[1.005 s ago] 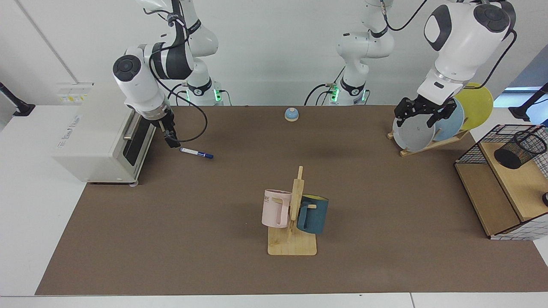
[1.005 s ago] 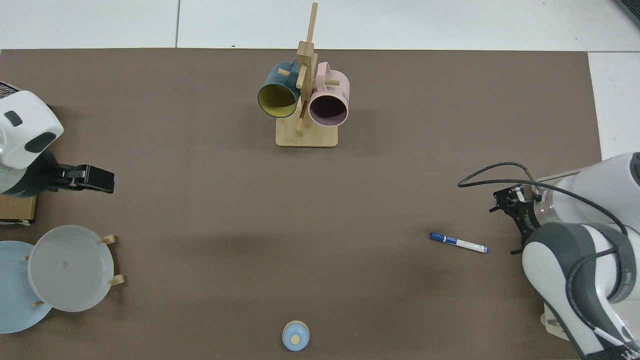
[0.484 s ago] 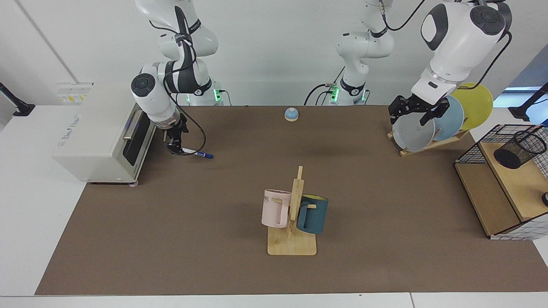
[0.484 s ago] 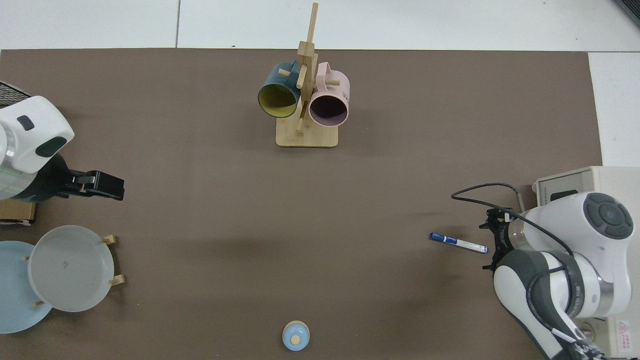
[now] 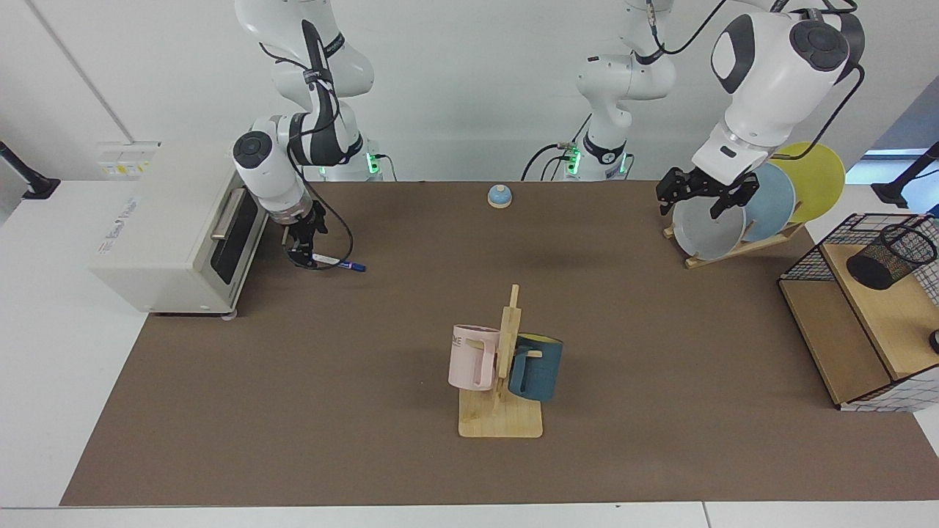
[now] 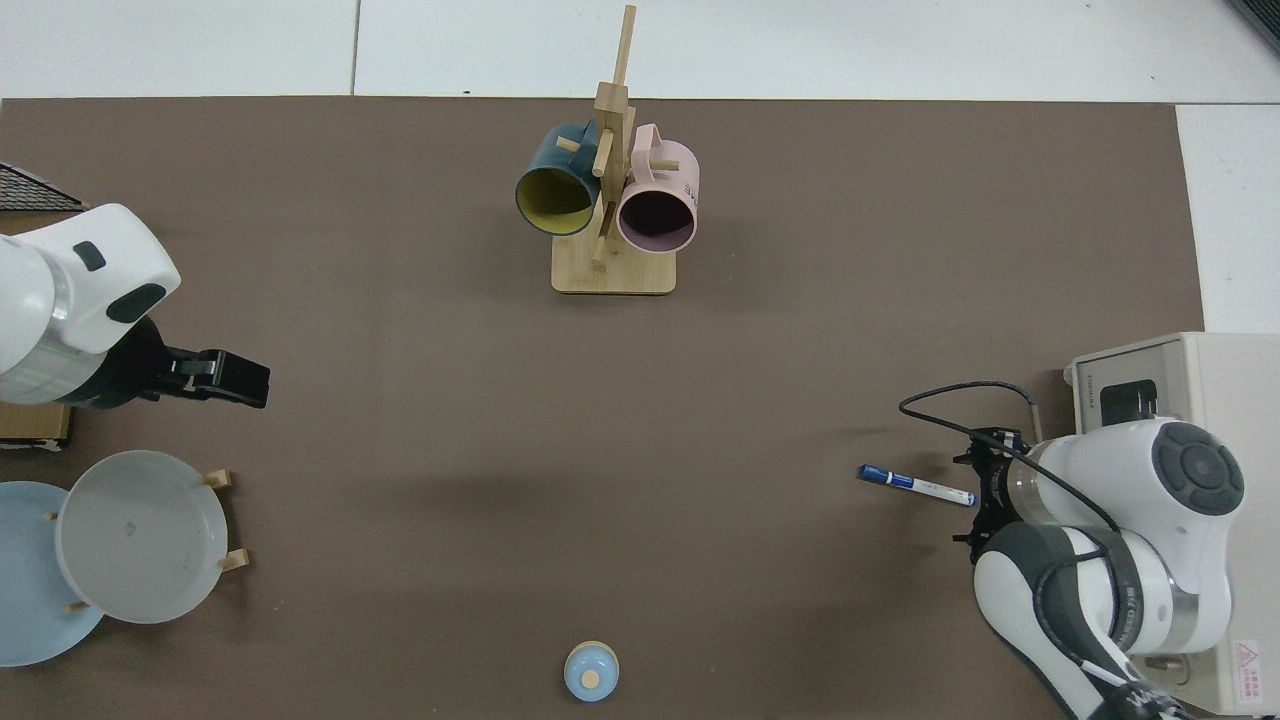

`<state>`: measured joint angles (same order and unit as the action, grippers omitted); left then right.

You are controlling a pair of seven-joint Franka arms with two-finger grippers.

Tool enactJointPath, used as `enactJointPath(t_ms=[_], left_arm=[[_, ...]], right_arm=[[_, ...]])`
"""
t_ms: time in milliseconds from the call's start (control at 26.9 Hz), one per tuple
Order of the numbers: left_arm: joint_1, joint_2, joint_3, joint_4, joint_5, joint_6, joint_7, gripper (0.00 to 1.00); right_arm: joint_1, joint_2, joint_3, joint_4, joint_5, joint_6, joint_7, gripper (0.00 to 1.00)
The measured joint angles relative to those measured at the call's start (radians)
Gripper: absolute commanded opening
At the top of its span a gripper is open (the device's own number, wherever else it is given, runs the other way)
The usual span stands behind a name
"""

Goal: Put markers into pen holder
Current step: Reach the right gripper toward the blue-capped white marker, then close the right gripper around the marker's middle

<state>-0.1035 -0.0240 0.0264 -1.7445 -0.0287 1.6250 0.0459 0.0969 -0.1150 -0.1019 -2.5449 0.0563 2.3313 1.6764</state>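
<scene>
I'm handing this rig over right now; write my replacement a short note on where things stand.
Right gripper: down at the white end of the marker, fingers open around it, not yet closed.
Left gripper: open, empty, hanging in front of the plate rack.
Marker lies flat on the mat beside the toaster oven.
Pen holder is upright on the wooden shelf in the wire basket, at the opposite end of the table.
Done: approach only.
Left: grasp, lift, carry across, drop marker into pen holder.

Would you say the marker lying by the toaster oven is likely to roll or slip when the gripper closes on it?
The marker looks slim, round and smooth, so it may roll on the flat mat if nudged. It probably stays stiff. The right gripper is at its white end, so the capped end might droop.
</scene>
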Motion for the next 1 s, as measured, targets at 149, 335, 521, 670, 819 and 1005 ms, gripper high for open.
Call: enactJointPath(t_ms=[149, 335, 521, 670, 819, 1005], left_arm=[[0.0, 0.0, 0.0, -0.011, 0.0, 0.012, 0.003, 1.0], [0.0, 0.002, 0.0, -0.02, 0.0, 0.036, 0.075, 1.0], [-0.005, 0.002, 0.0, -0.023, 0.0, 0.041, 0.159, 1.0], [-0.021, 0.002, -0.002, -0.023, 0.0, 0.043, 0.182, 1.0], [-0.038, 0.002, -0.005, -0.023, 0.0, 0.053, 0.238, 1.0], [-0.041, 0.003, -0.004, -0.023, 0.0, 0.09, 0.377, 1.0]], right_arm=[[-0.01, 0.034, 0.0, -0.007, 0.0, 0.048, -0.011, 1.0], [-0.024, 0.061, -0.001, -0.007, 0.0, 0.065, -0.029, 0.82], [-0.024, 0.062, 0.001, -0.005, 0.0, 0.065, -0.032, 0.52], [-0.024, 0.061, 0.002, 0.004, 0.0, 0.065, -0.034, 0.0], [-0.021, 0.06, 0.004, 0.01, 0.0, 0.061, -0.04, 0.0], [-0.015, 0.06, 0.006, 0.023, 0.0, 0.03, -0.042, 0.0]])
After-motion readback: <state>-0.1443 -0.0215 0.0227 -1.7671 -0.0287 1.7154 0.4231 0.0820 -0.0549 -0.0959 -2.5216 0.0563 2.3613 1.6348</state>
